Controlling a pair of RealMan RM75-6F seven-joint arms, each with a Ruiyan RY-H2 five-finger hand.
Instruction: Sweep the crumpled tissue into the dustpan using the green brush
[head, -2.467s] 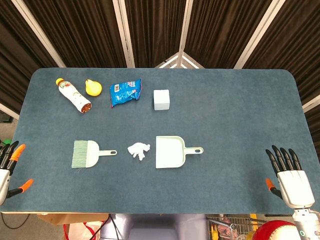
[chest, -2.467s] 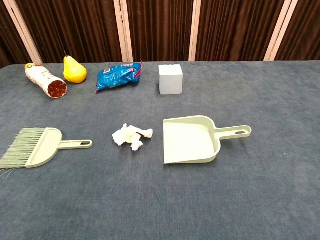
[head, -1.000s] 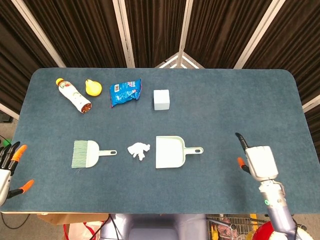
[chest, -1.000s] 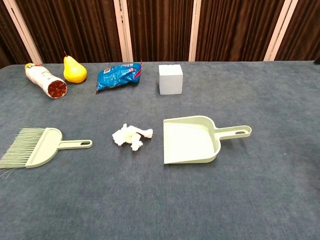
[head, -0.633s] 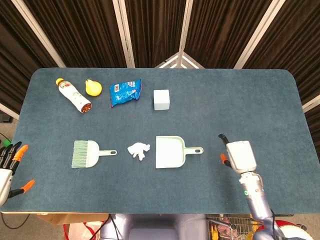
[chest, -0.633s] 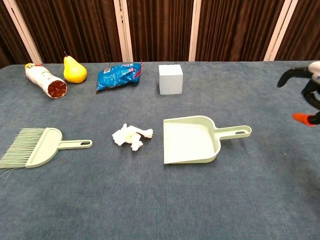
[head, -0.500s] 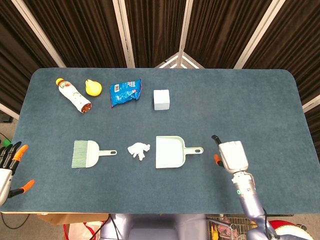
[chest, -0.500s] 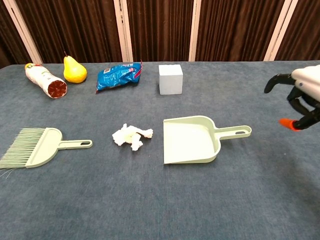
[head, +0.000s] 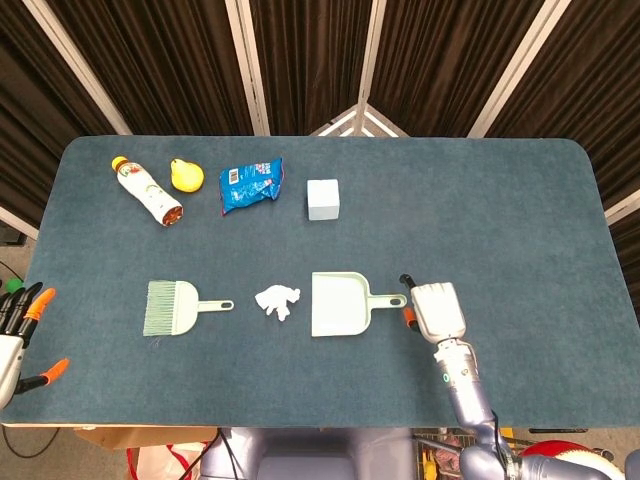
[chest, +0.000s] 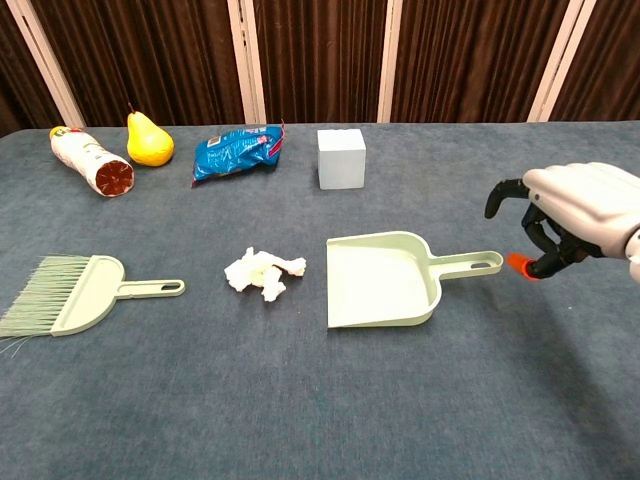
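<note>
- Two hands show: the right hand (chest: 573, 220) hovers just beside the dustpan (head: 340, 304) handle's end, fingers curled apart, holding nothing.
- The left hand (head: 20, 328) sits spread at the table (head: 480, 210) edge.
- The crumpled tissue (chest: 262, 273) lies between the green brush (chest: 70, 295) and the dustpan.

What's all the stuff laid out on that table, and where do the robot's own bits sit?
table: one, blue-grey, fills both views
brush: one, pale green, near left
crumpled tissue: one, white, between brush and dustpan
dustpan: one, pale green, centre, handle pointing right
cube: one, pale grey, far centre
snack bag: one, blue, left of the cube
pear: one, yellow, far left
bottle: one, white with yellow cap, lying beside the pear
right hand: one, white with black fingers, at the dustpan handle's tip, holding nothing
left hand: one, at the table's near left edge, holding nothing
</note>
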